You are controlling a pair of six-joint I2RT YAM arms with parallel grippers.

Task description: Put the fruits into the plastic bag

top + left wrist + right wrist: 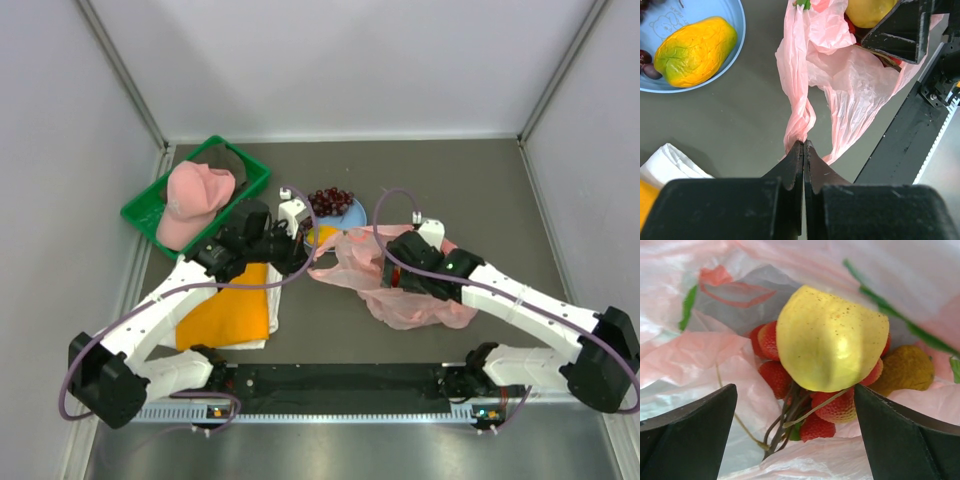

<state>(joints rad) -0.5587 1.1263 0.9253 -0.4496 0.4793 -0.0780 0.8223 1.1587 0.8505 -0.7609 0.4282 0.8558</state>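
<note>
Pinches a twisted strand of the plastic bag between pressed-together left fingers; holds right fingers spread over the lemon and red fruits inside. Risks snagging thin film on withdrawal, spilling them. Leaves the mango on the plate.

Lemon in plastic bag, right of centre; mango and grapes on plate just behind-left; cap in basket, far left rear.

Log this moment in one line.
left tool: shut on bag | right tool: open inside bag, above lemon | mango, grapes: on plate
</note>
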